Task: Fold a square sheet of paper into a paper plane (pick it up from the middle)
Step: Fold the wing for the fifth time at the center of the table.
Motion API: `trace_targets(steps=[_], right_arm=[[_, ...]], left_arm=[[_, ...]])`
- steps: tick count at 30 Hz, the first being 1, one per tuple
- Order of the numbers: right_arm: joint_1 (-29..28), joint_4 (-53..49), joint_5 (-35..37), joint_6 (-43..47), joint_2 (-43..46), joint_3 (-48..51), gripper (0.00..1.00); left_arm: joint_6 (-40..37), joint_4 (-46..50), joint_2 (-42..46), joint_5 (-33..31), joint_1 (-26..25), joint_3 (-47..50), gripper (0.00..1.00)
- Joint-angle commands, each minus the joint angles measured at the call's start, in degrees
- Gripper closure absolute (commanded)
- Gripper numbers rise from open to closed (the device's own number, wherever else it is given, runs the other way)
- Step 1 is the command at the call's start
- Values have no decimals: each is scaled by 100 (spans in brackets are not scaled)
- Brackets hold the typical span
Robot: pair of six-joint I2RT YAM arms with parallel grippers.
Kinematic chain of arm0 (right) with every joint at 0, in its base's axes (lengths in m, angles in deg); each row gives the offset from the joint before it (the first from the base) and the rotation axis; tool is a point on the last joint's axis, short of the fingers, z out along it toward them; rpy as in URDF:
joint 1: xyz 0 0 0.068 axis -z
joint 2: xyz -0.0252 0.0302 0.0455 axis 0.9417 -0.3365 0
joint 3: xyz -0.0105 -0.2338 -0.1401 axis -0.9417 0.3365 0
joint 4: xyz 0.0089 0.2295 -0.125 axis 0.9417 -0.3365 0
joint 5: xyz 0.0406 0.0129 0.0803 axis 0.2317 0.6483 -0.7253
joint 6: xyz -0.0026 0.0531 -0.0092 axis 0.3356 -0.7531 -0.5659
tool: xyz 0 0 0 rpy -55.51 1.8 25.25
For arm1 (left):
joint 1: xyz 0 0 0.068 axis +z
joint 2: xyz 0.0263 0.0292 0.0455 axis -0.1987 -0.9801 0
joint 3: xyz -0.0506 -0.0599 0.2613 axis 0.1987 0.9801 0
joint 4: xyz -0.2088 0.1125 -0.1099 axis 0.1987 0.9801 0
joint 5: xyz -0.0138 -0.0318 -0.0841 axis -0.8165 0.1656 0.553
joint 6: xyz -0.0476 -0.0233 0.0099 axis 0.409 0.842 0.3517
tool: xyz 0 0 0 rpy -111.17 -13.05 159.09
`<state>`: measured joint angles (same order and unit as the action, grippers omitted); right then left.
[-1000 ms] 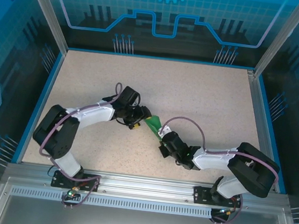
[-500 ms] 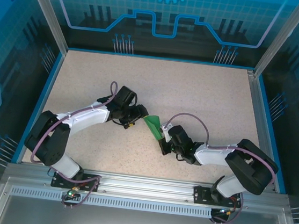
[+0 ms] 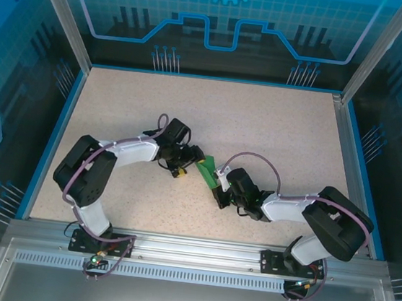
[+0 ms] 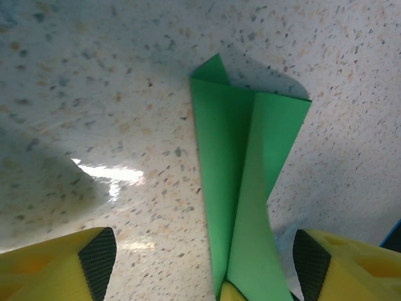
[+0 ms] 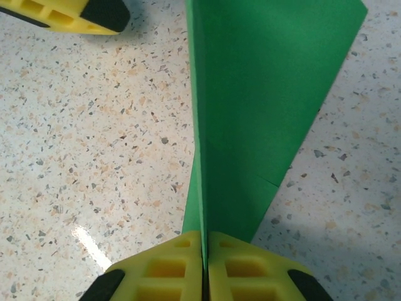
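The right tool [image 5: 203,251] is the fixed point here: its yellow fingers [image 5: 169,269] are pressed flat together with the creased edge of the paper plane [image 5: 263,94] pinched between them, so it is gripping the green paper at the near end. From that grip the folded sheet runs straight away from the right tool, standing more on edge than flat, over the speckled bench [image 5: 75,157]; whether its far end touches the surface I cannot tell. In the overhead view the plane sits between the two arms, and the left tool [image 3: 187,159] is just beyond it from the right tool. The left wrist view shows that tool's jaws standing wide apart, one finger [image 4: 94,260] on either side of the paper and neither touching it, so it is open and holding nothing. The plane looks very light and thin, stiff only along its creases; the loose flap seen from the left wrist is splayed open and would likely bend or spring if pushed. It is probably slippery between smooth pads and easy to crumple. A sensible hold for the left tool, I judge, is across the stacked layers close to the centre crease, a little away from the right tool, rather than on a free corner.
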<state>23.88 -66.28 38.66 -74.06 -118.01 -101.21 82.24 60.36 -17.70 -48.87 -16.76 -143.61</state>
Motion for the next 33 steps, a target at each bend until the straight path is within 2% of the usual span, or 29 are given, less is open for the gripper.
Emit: trace_targets(steps=[1, 6, 14, 16, 19, 21, 27, 33], right_arm=[[-66, 71, 199, 387, 26, 107, 92], [-238, -42, 476, 828, 105, 120, 92], [-298, -161, 616, 897, 224, 98, 89], [-300, -285, 595, 842, 325, 57, 83], [-292, -437, 416, 664, 506, -5, 75], [-310, -489, 322, 549, 585, -74, 72], [-327, -865, 343, 512, 473, -334, 71], [-333, -867, 418, 476, 319, -416, 78]], left_arm=[[-35, 32, -221, 278, 19, -289, 26], [-55, 122, -426, 304, 20, -383, 35], [-169, 397, -466, 252, 19, -473, 70], [-187, 472, -470, 211, 23, -506, 84], [-154, 461, -465, 228, 17, -508, 93], [-162, 471, -456, 238, 19, -525, 97], [-153, 484, -447, 264, -2, -561, 98], [-154, 499, -465, 282, -22, -576, 98]])
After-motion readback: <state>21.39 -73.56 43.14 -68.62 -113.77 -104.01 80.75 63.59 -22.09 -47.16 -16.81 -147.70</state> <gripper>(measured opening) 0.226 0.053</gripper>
